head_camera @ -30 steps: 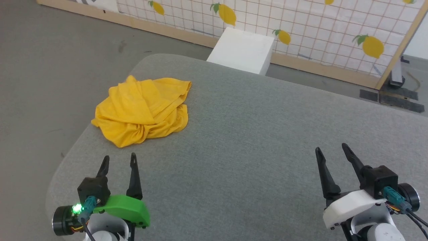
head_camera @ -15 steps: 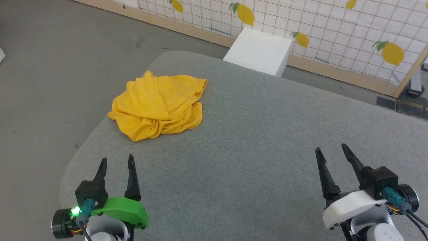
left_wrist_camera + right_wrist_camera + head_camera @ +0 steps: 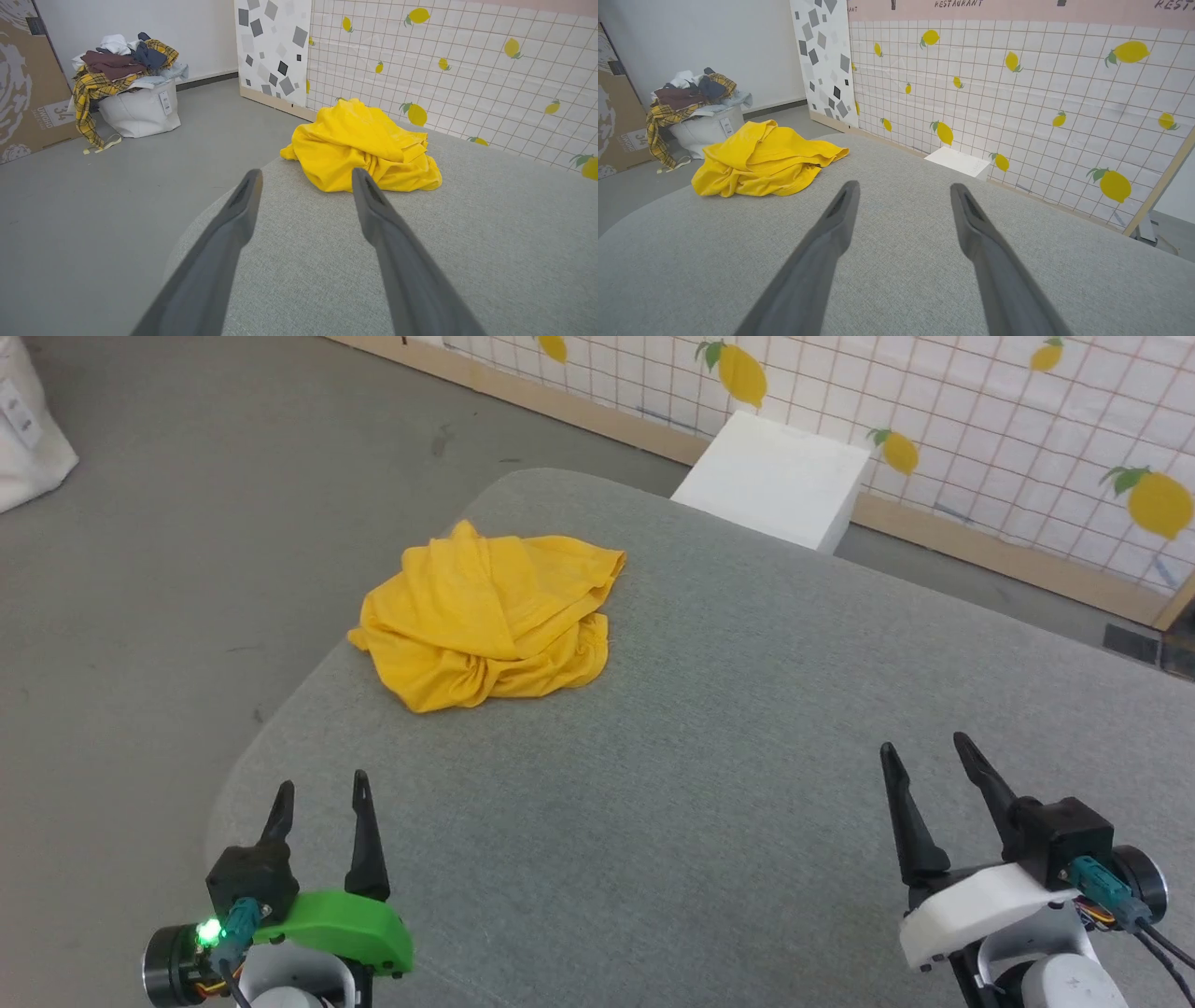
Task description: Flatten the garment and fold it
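Note:
The garment (image 3: 490, 611) is a mustard-yellow t-shirt lying in a crumpled heap near the far left corner of the grey table (image 3: 709, 728); its print is hidden in the folds. It also lies ahead of the fingers in the left wrist view, garment (image 3: 362, 147), and off to the left in the right wrist view, garment (image 3: 759, 161). My left gripper (image 3: 320, 789) hovers open over the near left table edge, well short of the heap. Over the near right side, my right gripper (image 3: 924, 753) is open and far from the cloth. Both hold nothing.
A white box (image 3: 775, 476) stands on the floor behind the table, before a lemon-print screen (image 3: 980, 420). A white basket heaped with clothes (image 3: 133, 100) sits on the floor to the left, beside a cardboard box (image 3: 23, 84). The table's rounded left corner (image 3: 280, 728) drops off to grey floor.
The head camera has swung left, so the garment and table sit further right in the picture. The left gripper sits slightly lower in view. Both grippers stay open and the garment lies as before.

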